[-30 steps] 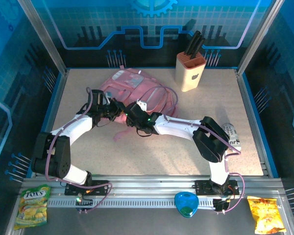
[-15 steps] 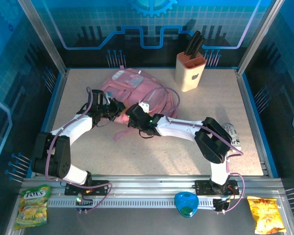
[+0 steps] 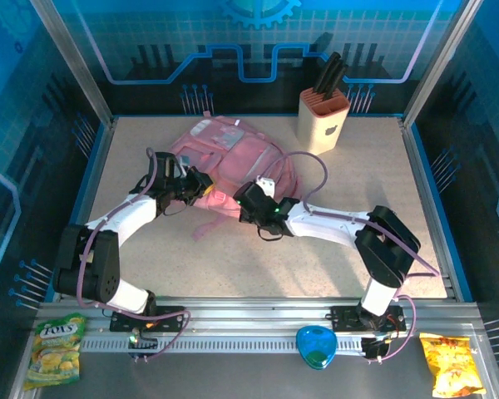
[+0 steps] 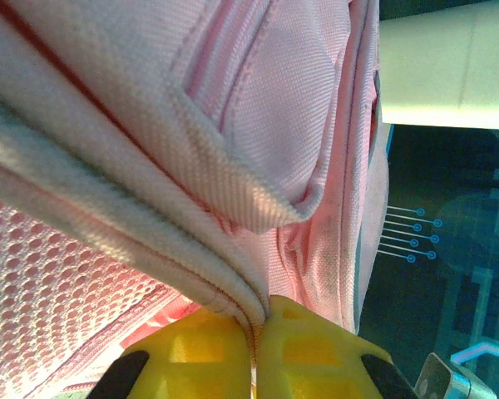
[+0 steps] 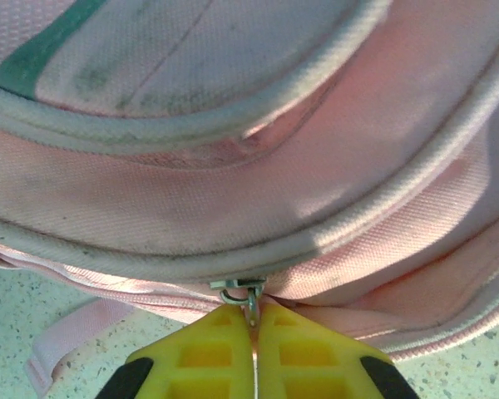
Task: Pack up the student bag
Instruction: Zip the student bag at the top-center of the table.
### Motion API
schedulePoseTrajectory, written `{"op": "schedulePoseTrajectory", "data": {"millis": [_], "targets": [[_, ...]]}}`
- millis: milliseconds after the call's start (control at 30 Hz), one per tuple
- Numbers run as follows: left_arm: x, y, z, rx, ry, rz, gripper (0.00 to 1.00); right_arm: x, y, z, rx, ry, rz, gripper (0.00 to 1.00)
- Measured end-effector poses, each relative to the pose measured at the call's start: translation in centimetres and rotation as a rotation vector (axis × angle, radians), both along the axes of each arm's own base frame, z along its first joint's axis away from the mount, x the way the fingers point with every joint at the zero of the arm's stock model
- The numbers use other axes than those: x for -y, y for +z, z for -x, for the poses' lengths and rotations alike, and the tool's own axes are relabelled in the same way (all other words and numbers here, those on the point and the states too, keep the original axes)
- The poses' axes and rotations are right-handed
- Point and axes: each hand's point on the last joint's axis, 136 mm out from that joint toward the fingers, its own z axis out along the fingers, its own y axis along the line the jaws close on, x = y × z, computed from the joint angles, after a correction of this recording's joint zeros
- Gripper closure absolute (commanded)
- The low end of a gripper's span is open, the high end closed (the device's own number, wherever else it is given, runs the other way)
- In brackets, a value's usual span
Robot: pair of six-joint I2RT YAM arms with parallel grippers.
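The student bag [image 3: 233, 150], a soft pink backpack, lies flat at the back middle of the table. My left gripper [image 3: 205, 184] is at its near left edge, and the left wrist view shows the yellow fingers [image 4: 316, 349] shut on a piped fabric seam of the bag [image 4: 258, 125]. My right gripper [image 3: 241, 196] sits at the bag's near edge, right of the left one. Its yellow fingers [image 5: 208, 353] are shut on the metal zipper pull [image 5: 251, 306], just under the slider [image 5: 237, 288] on the bag's [image 5: 258, 166] zip line.
A beige knife block [image 3: 323, 120] stands at the back right. A loose pink strap [image 3: 201, 226] trails onto the table toward the near side. On the front rail lie a green snack packet [image 3: 56, 349], a blue object [image 3: 316, 347] and a yellow snack packet [image 3: 451, 366].
My right gripper closed on the zipper pull and slid right along the bag's near edge, its elbow swinging right. The left gripper kept its hold and place.
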Motion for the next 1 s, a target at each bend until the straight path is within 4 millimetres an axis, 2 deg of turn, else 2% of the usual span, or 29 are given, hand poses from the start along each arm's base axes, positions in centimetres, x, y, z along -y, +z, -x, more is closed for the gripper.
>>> {"op": "schedulePoseTrajectory", "data": {"millis": [133,267,367,467,600,833,1000], "targets": [[-0.2,0.0,-0.1,0.0,0.006,0.0,1.0,-0.7,-0.4,-0.2,-0.012,0.056,0.037,0.75],[-0.2,0.0,-0.1,0.0,0.006,0.0,1.0,-1.1,-0.4,-0.3,-0.012,0.094,0.06,0.75],[-0.3,0.0,-0.1,0.0,0.007,-0.001,1.0,-1.2,-0.5,-0.4,-0.011,0.113,0.08,0.79],[-0.4,-0.1,-0.1,-0.004,0.008,-0.002,1.0,-0.9,-0.6,-0.4,-0.008,0.12,0.104,0.89],[-0.4,-0.2,0.0,-0.006,0.008,-0.009,1.0,-0.3,-0.6,-0.7,0.006,0.108,0.135,0.94],[-0.4,-0.3,0.1,0.002,-0.004,-0.019,1.0,2.9,0.1,-0.9,0.051,0.065,0.176,0.96],[-0.4,-0.8,0.0,-0.01,-0.007,-0.022,1.0,6.9,0.5,-3.1,0.059,0.007,0.225,0.98]]}}
